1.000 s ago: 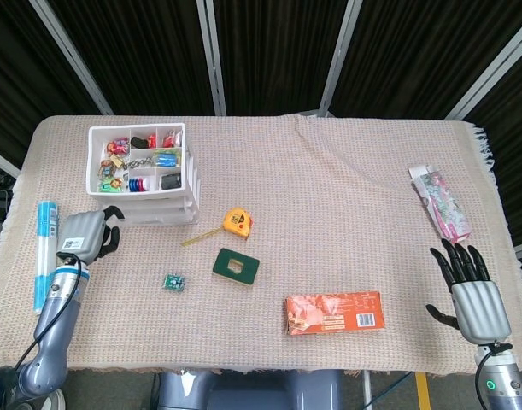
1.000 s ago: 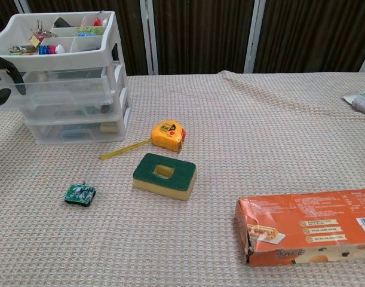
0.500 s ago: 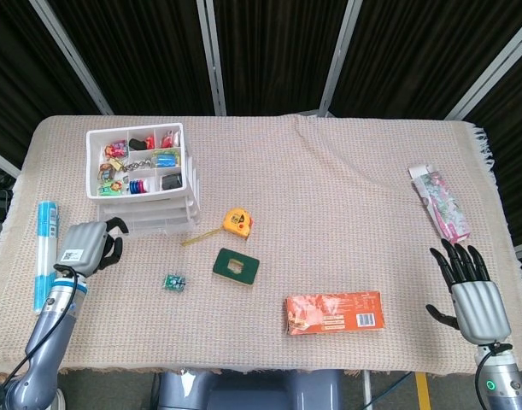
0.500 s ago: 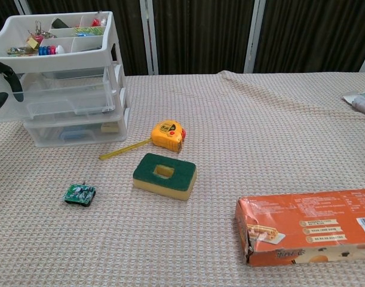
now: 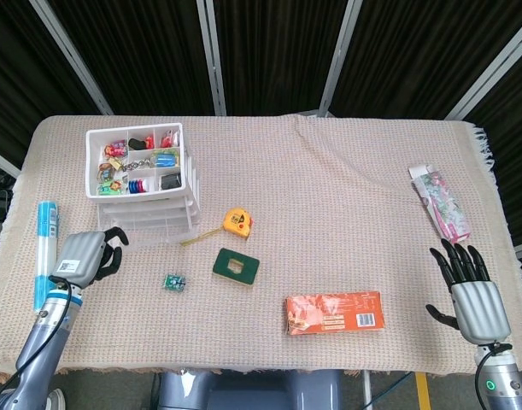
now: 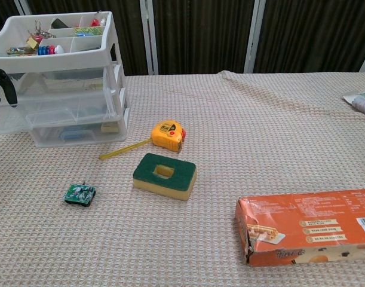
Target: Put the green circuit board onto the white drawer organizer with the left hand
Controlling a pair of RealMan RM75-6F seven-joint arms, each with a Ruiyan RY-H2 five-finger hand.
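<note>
The small green circuit board (image 5: 174,283) (image 6: 80,194) lies flat on the cloth, left of the sponge. The white drawer organizer (image 5: 92,166) (image 6: 80,60) stands at the back left, its top tray full of small items. One of its clear drawers (image 6: 57,107) is pulled partway out toward the front. My left hand (image 5: 85,254) is at that drawer's front, with dark fingers (image 6: 2,81) hooked over its edge. The board lies well to the right of this hand. My right hand (image 5: 476,295) rests open at the front right, fingers spread, holding nothing.
A yellow tape measure (image 5: 237,222) (image 6: 168,135) with its tape out lies beside a green-topped sponge (image 5: 236,266) (image 6: 165,175). An orange box (image 5: 334,313) (image 6: 307,226) sits front right. A blue-white tube (image 5: 45,252) lies at the left edge, a pink packet (image 5: 440,203) at the far right.
My left hand has drawn back toward the table's front edge, and the clear drawer has slid further out with it. The right hand and the board have not moved.
</note>
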